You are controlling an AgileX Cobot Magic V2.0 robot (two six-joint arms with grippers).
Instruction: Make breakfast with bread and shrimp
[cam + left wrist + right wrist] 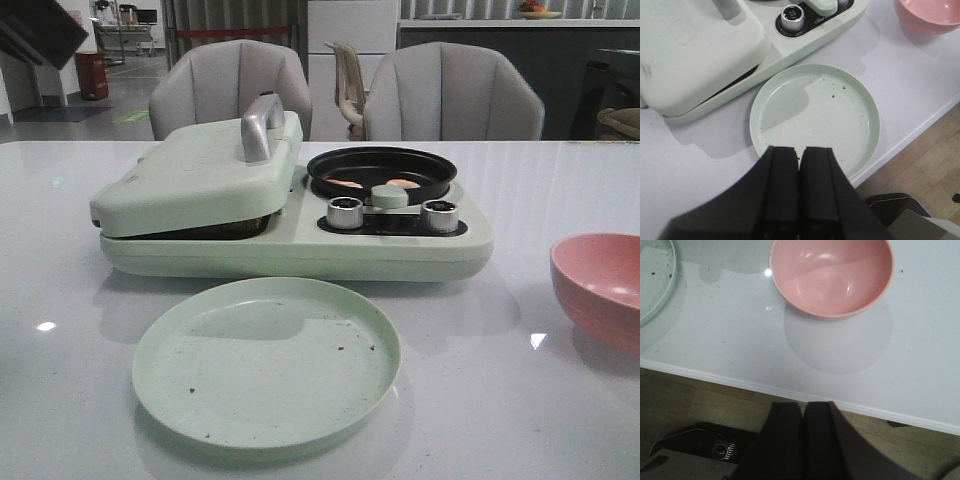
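Two pale orange-pink shrimp lie in the black round pan on the right half of the pale green breakfast maker. Its sandwich lid is down, slightly ajar; the bread is hidden. A pale green plate with dark crumbs sits empty in front of the maker. My left gripper is shut and empty, hovering over the plate's near rim. My right gripper is shut and empty, held off the table's front edge, short of the pink bowl.
The pink bowl stands empty at the table's right side. Two silver knobs face forward on the maker. Two grey chairs stand behind the white table. The table edge drops to wooden floor.
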